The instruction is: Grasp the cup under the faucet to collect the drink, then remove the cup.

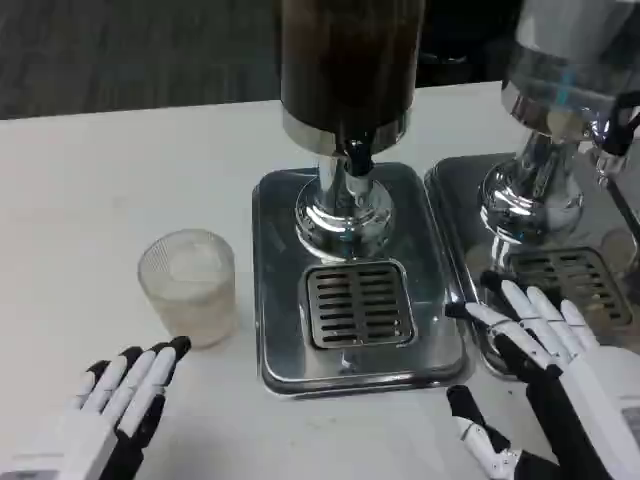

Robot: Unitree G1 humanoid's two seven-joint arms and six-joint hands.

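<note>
White table (120, 180): both hands, left (115, 405) and right (545, 360), spread and holding nothing; your cup (188, 287) looks light, slick plastic, so wrap its mid-wall gently.

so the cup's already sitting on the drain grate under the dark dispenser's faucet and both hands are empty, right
Not quite. In the head view the cup stands on the white table, left of the tray, not on the drain grate. The left hand and right hand are both empty.
</note>
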